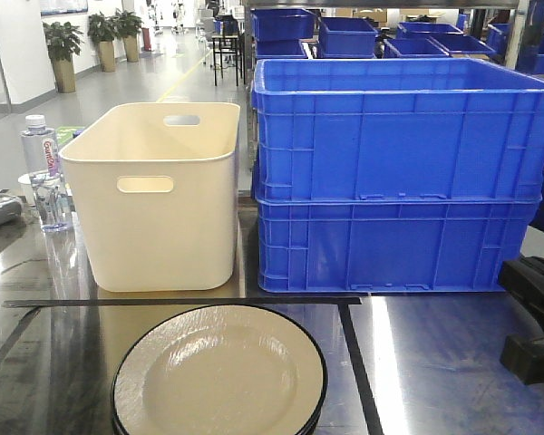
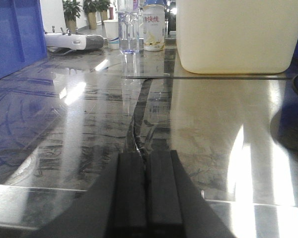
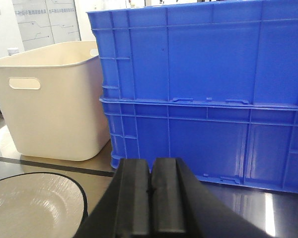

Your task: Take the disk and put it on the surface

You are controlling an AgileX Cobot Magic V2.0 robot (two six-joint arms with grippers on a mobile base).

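The disk [image 1: 219, 372] is a cream plate with a black rim, lying on top of a stack at the near middle of the shiny steel surface [image 1: 435, 362]. The right wrist view shows the same disk [image 3: 30, 208] at lower left. My right gripper [image 3: 151, 161] is shut and empty, to the right of the disk and facing the blue crates. Part of the right arm [image 1: 535, 313] shows at the front view's right edge. My left gripper [image 2: 148, 154] is shut and empty, low over the bare surface [image 2: 213, 124] above a black tape line.
A cream bin [image 1: 154, 199] stands behind the disk, with two stacked blue crates [image 1: 399, 172] to its right. A water bottle [image 1: 43, 172] stands left of the bin. Black tape lines [image 1: 181, 301] frame the disk. A drink bottle [image 2: 154, 27] and a white device [image 2: 72, 42] stand far off.
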